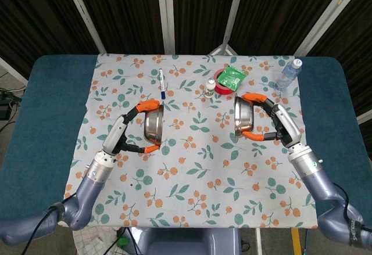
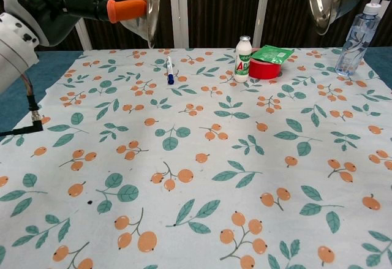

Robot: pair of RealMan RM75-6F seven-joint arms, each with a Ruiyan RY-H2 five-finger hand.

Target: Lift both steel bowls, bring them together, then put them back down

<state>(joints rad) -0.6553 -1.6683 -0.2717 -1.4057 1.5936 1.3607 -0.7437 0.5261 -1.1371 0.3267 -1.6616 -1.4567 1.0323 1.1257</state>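
Setting: a table [image 1: 40,121] in blue cloth is seen before dark slatted panels, with a flowered tablecloth [image 1: 192,168] spread over its middle.
Landmark: a red tape roll [image 1: 222,86] lies at the cloth's far edge, touching a small white bottle [image 1: 210,86]; a green packet [image 1: 232,77] is laid on top of it.
Left bowl: the left bowl [image 1: 153,124] is held off the cloth by the left hand [image 1: 135,128], tipped on edge, well to the left of the tape roll and nearer the robot.
Right bowl: the right bowl [image 1: 242,118] is grasped by the right hand [image 1: 272,121], also tipped, just in front of the tape roll and slightly right.
Progress: both bowls are judged lifted; a clear gap is left between them, so joining and setting down are not yet done.
Views: the gap is shown whole from the head view; in the chest view only the bowls' lower parts are caught at the top edge, well above the cloth.
Other: a pen [image 1: 162,83] lies left of the tape roll, a water bottle [image 1: 288,74] right.
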